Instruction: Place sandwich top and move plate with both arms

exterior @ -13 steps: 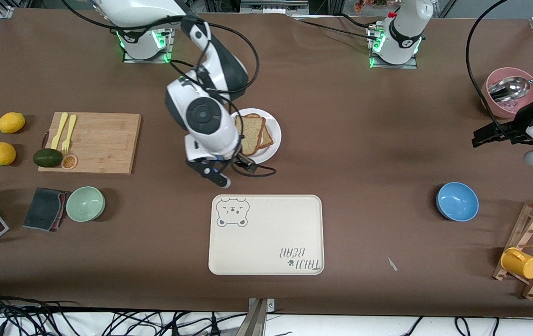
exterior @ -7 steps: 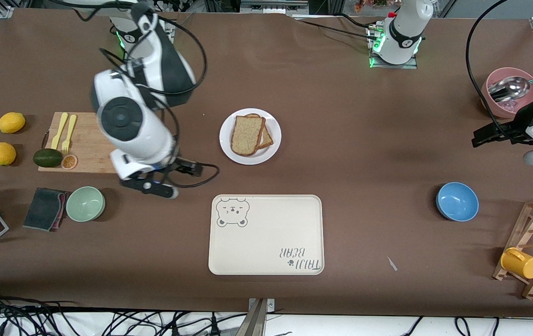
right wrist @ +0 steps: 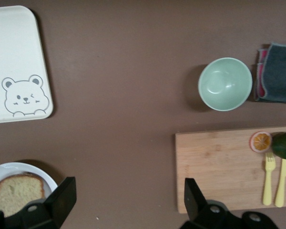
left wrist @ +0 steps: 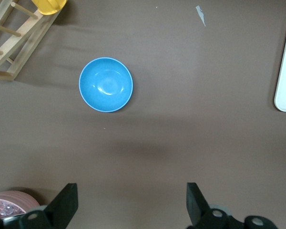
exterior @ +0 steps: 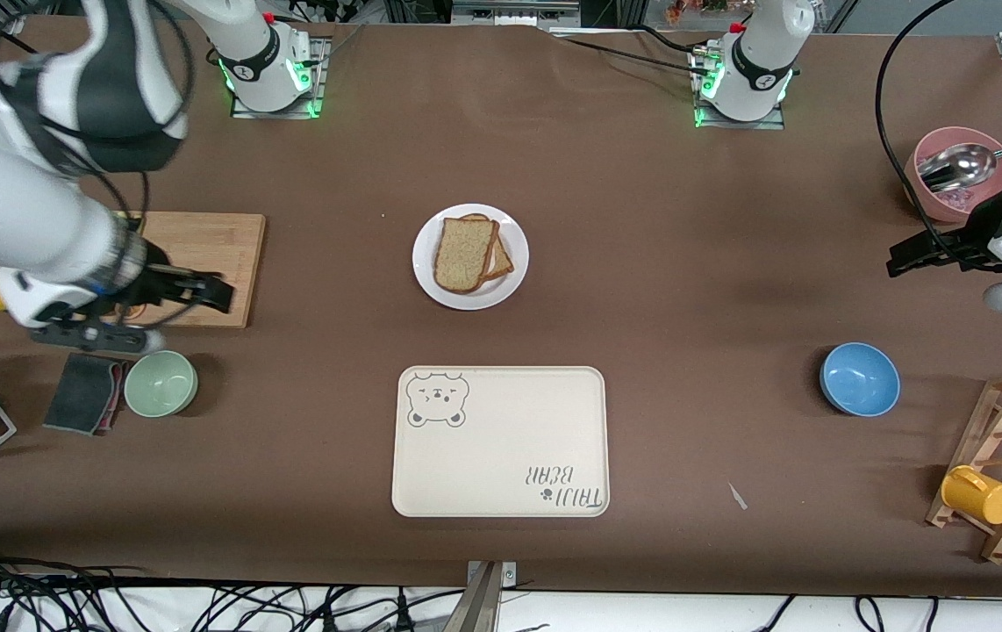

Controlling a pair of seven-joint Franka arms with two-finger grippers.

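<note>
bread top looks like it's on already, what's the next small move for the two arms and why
Probably bring both open grippers in to opposite edges of the plate. The sandwich top already lies on the lower slice there, while the right gripper hangs up by the cutting board and the left gripper waits near the pink bowl.

light brown sandwich top (exterior: 464,254) with darker crust lying on a plain white plate (exterior: 514,272), cream tray (exterior: 501,456) showing a grey bear drawing, blue bowl (exterior: 859,378) sitting on brown table (exterior: 685,263), mint green bowl (exterior: 161,383), yellow cup (exterior: 978,494), pink bowl (exterior: 948,197)
</note>
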